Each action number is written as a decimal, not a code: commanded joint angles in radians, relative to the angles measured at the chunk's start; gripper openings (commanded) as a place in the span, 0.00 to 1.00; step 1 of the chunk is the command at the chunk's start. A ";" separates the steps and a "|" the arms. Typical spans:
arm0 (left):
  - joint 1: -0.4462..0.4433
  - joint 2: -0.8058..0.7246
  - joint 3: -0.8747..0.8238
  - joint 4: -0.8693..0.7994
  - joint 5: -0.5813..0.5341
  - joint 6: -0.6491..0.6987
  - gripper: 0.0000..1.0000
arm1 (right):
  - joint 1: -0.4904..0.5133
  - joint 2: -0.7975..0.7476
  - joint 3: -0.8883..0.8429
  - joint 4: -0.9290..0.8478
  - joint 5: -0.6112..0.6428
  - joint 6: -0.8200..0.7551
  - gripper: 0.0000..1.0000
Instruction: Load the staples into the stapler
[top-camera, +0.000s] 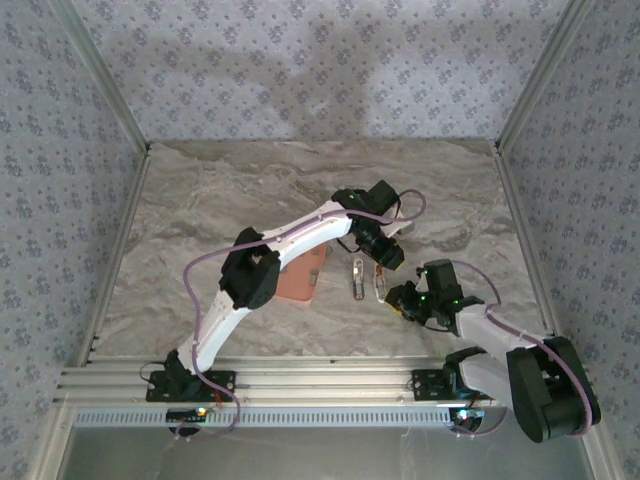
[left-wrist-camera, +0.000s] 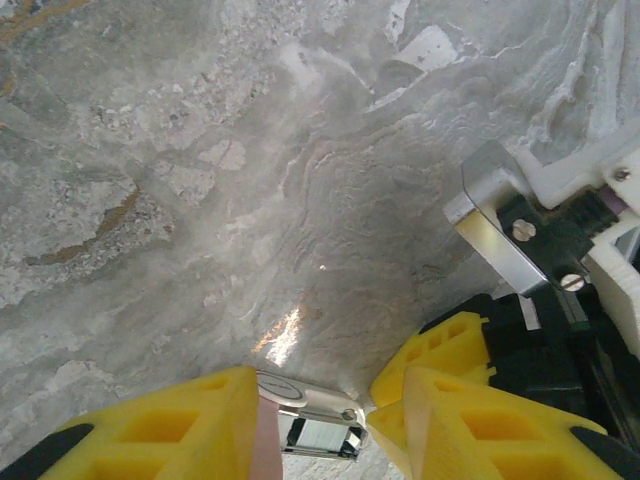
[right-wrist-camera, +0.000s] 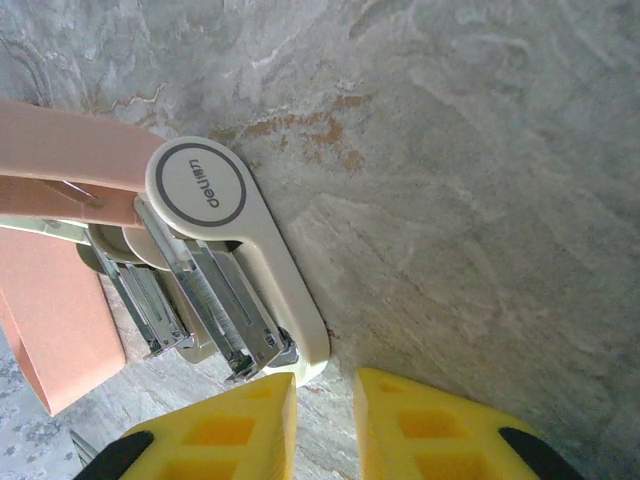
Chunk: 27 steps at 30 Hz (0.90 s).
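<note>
I'm looking at a grey-veined marble surface (top-camera: 200, 210). A salmon-orange rectangular tray (top-camera: 305, 280) lies flat near its middle, partly under the white left arm (top-camera: 300, 232). Just right of the tray lies the mini pale pink and white plastic stapler (right-wrist-camera: 262, 250), hinged open with its metal magazine exposed. The left jaws closely bracket one end of it, but I cannot tell whether they pinch it. The right jaws sit nearly together and empty, their tips just beside the stapler's white end.

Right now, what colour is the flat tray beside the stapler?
Salmon-orange. The tray shows best in the right wrist view, lying beside the stapler.
</note>
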 joint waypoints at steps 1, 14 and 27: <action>-0.019 -0.031 -0.026 -0.016 0.060 -0.003 0.43 | -0.008 0.010 -0.012 -0.001 0.025 -0.018 0.22; -0.039 -0.113 -0.185 0.100 0.090 -0.078 0.42 | -0.017 0.002 -0.019 0.000 0.042 -0.028 0.22; -0.040 -0.250 -0.402 0.342 0.033 -0.215 0.46 | -0.025 -0.063 -0.020 -0.042 0.038 -0.040 0.23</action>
